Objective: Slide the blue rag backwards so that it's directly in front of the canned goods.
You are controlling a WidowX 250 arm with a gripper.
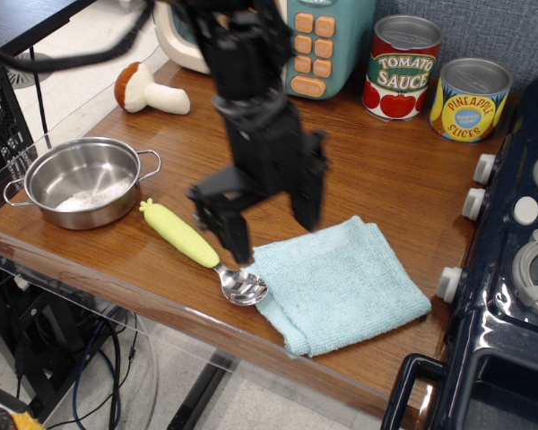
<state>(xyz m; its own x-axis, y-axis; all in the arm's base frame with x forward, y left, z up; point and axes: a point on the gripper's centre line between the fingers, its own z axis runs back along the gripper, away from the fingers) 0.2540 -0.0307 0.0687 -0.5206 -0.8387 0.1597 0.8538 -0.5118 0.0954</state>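
Note:
The blue rag (341,283) lies folded near the table's front edge, right of centre. The canned goods stand at the back right: a Tomato Sauce can (403,67) and a Pineapple Slices can (469,99). My black gripper (271,235) is open and empty. It hangs above the rag's back left corner, one finger (234,236) near the spoon and the other (308,202) over the rag's far edge. A wide strip of bare wood separates the rag from the cans.
A yellow-handled spoon (202,251) lies touching the rag's left edge. A steel pot (82,182) sits at the left. A toy mushroom (146,90) and teal toy microwave (318,40) stand at the back. A dark toy stove (507,269) borders the right.

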